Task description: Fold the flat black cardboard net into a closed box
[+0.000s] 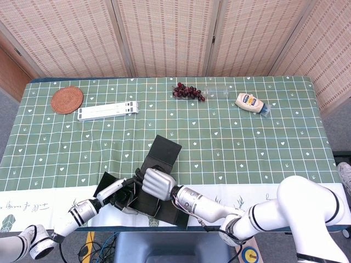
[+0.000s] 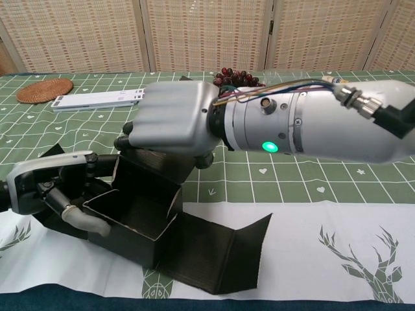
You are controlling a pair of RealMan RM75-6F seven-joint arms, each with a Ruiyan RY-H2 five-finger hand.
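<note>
My bench (image 1: pixel 263 148) wears a green checked cloth before woven screens (image 1: pixel 164 33). At its near edge, both my left robot hand (image 2: pixel 61 194) and right robot hand (image 2: pixel 172 120) grip the half-folded black box (image 2: pixel 139 220).

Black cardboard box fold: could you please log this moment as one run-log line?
stage: box half-formed, top open | left hand: grips left wall | right hand: presses rear wall | front flap: flat on table
</note>
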